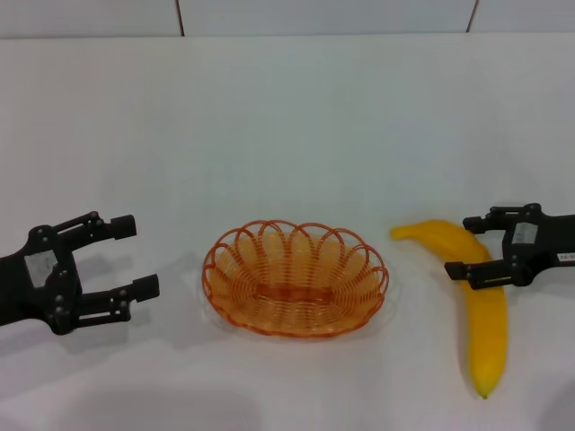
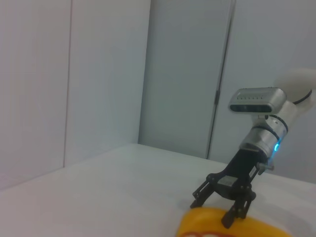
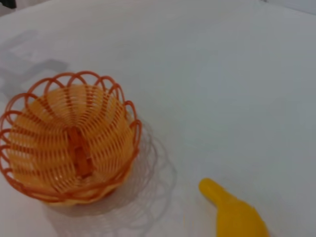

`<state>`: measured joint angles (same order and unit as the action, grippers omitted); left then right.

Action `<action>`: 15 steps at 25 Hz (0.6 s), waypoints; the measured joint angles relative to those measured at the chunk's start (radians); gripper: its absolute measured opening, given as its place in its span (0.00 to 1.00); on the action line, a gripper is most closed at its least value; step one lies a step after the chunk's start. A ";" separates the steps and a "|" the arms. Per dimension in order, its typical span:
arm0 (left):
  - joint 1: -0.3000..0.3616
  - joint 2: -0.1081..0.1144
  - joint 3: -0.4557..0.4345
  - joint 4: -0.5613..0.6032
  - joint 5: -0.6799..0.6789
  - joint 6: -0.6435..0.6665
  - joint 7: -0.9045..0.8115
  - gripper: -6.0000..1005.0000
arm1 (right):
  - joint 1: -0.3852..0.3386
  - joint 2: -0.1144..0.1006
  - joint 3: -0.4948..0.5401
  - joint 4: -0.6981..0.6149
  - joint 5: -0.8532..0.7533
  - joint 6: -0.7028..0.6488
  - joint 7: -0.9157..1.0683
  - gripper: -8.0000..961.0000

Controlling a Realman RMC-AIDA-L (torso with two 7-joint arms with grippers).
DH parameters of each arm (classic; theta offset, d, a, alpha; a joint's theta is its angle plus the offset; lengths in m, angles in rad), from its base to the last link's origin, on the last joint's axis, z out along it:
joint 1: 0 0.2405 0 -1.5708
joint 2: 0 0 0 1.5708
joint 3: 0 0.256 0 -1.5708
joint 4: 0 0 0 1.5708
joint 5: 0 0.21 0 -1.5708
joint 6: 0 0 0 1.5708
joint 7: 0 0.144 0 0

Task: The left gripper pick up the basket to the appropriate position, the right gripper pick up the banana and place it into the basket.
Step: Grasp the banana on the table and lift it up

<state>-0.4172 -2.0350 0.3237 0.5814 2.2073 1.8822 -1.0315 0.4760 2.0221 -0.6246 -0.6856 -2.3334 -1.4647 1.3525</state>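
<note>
Progress is minimal. In the head view, the left hand [image 1: 135, 256] is spread, near the empty basket [image 1: 295, 277]; the right hand [image 1: 463, 247] straddles the banana [image 1: 481, 301], ungripped, on the tabletop [image 1: 287, 117]. Right wrist view confirms both lie apart.

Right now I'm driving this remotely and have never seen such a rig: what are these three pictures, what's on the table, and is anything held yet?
The head view looks down from the robot's head. Its two black claws are the hands: the left gripper, open, is apart from the orange wire basket; the right gripper, open, straddles the banana, one finger on each side. The basket, empty, and the banana lie on the white table.

The left wrist view looks across the table at the right gripper over the banana. The right wrist view looks down on the basket and the banana's tip.

Nothing is held yet.
</note>
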 joint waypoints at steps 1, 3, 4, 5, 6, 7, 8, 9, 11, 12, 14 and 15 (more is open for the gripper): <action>0.000 0.000 0.000 0.000 0.000 0.000 0.000 0.88 | 0.000 0.000 -0.001 0.000 -0.003 0.007 0.002 0.90; -0.001 0.000 0.000 0.000 0.000 0.000 0.000 0.88 | 0.001 0.000 -0.002 0.000 -0.014 0.018 0.009 0.90; -0.001 0.000 0.000 0.000 0.000 0.000 0.000 0.88 | 0.001 0.000 -0.001 0.001 -0.019 0.019 0.012 0.90; -0.001 0.001 0.000 0.000 0.000 0.000 0.000 0.88 | 0.001 0.000 -0.001 0.001 -0.021 0.020 0.012 0.90; -0.001 0.001 0.000 0.000 0.000 0.000 0.000 0.88 | 0.002 0.000 0.000 0.001 -0.023 0.019 0.013 0.90; -0.001 0.001 0.000 0.000 0.000 0.000 0.000 0.88 | 0.002 0.000 0.000 0.001 -0.023 0.018 0.013 0.90; -0.001 0.001 0.000 0.000 0.000 0.000 0.000 0.88 | 0.002 0.000 0.000 0.001 -0.023 0.016 0.013 0.90; -0.001 0.001 0.000 0.000 0.000 0.000 0.000 0.88 | 0.002 0.000 0.000 0.001 -0.023 0.014 0.013 0.90; -0.001 0.001 0.000 0.000 0.000 0.000 -0.001 0.88 | 0.002 0.000 0.000 0.001 -0.023 0.011 0.013 0.90; -0.002 0.001 0.000 0.000 0.000 0.000 -0.001 0.88 | 0.002 0.000 0.000 0.001 -0.023 0.009 0.013 0.90; -0.002 0.001 0.000 0.000 0.000 0.000 -0.001 0.88 | 0.003 0.000 0.000 0.000 -0.020 -0.003 0.013 0.86; -0.002 0.001 0.000 0.000 0.000 0.000 -0.001 0.88 | 0.003 0.000 0.000 -0.001 -0.019 -0.011 0.013 0.83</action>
<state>-0.4187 -2.0340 0.3237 0.5814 2.2074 1.8822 -1.0323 0.4786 2.0217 -0.6244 -0.6865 -2.3521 -1.4758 1.3659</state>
